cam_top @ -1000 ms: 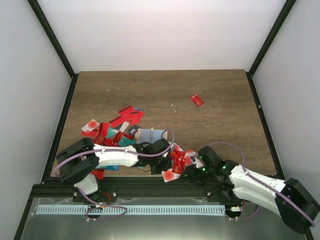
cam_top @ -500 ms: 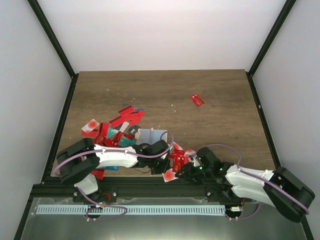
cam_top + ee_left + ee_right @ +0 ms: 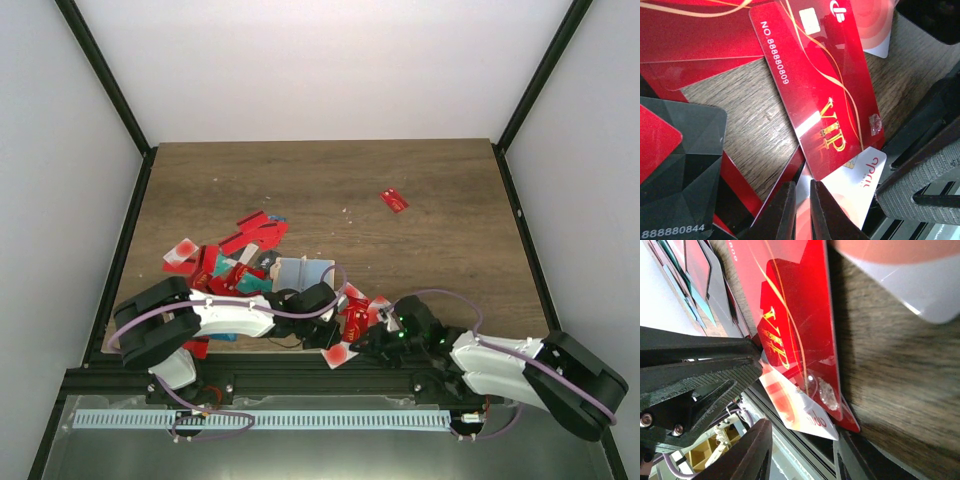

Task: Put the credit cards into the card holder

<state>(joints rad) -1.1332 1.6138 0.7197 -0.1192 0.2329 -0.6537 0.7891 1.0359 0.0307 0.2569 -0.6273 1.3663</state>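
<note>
Red, teal and white credit cards (image 3: 225,262) lie heaped at the near left of the table. The card holder (image 3: 303,273) lies beside the heap, its light blue inside showing. My left gripper (image 3: 330,340) (image 3: 802,187) is shut on the edge of a white-and-red card (image 3: 860,185) (image 3: 795,407) at the table's near edge. A red VIP card (image 3: 815,85) (image 3: 795,315) lies partly over that card. My right gripper (image 3: 362,342) (image 3: 800,445) is open, one finger on each side of the white-and-red card's free corner, apart from it.
A single red card (image 3: 394,200) lies far off at the back right. A black card (image 3: 680,165) sits left of my left gripper. The black metal frame rail (image 3: 300,378) runs just below the near table edge, under both grippers.
My right arm has swung left, bringing its gripper up to the card in my left gripper, and its jaws have narrowed. The left gripper has stayed shut on the card.
</note>
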